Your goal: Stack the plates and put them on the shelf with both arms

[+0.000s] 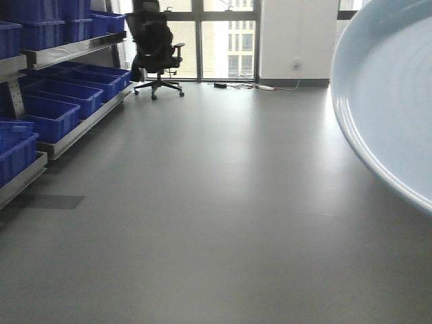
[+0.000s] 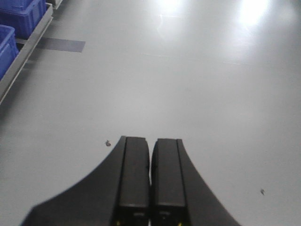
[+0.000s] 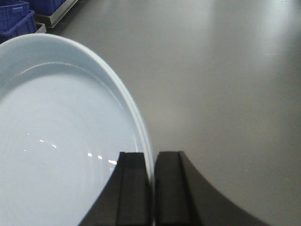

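Note:
My right gripper (image 3: 151, 157) is shut on the rim of a pale blue-white plate (image 3: 61, 136), held up over the grey floor. The plate fills the left of the right wrist view and shows tilted at the right edge of the front view (image 1: 391, 94). My left gripper (image 2: 151, 141) is shut with nothing between its fingers, hanging above the bare floor. I see only one plate; a second one is out of view. Neither arm shows in the front view.
A metal shelf rack (image 1: 74, 50) with several blue bins (image 1: 50, 115) runs along the left wall. Its lower edge shows in the left wrist view (image 2: 23, 52). A black office chair (image 1: 156, 50) stands by the far windows. Cables (image 1: 243, 86) lie on the floor there.

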You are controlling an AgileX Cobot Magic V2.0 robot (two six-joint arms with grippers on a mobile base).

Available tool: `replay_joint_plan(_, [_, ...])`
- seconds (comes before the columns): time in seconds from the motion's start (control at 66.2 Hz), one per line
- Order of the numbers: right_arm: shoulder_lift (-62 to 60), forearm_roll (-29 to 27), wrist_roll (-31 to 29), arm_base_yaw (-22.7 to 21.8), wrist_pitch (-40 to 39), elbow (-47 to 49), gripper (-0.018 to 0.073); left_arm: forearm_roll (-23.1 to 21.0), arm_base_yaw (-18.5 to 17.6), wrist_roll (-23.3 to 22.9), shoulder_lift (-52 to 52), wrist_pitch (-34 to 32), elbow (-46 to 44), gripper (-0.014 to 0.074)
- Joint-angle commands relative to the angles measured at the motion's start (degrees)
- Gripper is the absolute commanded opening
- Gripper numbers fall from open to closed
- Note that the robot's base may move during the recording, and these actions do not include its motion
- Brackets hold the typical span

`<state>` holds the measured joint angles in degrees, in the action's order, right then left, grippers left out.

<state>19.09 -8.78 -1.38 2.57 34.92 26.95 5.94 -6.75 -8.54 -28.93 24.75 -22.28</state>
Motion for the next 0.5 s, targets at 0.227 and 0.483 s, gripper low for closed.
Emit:
replay_joint_plan(0.227, [0.27, -0.72, -0.13, -0.33, -5.54, 1.71, 0.0050, -0.20, -0.44, -0.60, -0.21, -4.57, -1.71, 0.0087])
replay_joint_plan(0.483, [0.27, -0.72, -0.13, -0.33, -5.54, 1.71, 0.0050, -0.20, -0.44, -0.60, -0.21, -4.57, -1.71, 0.0087])
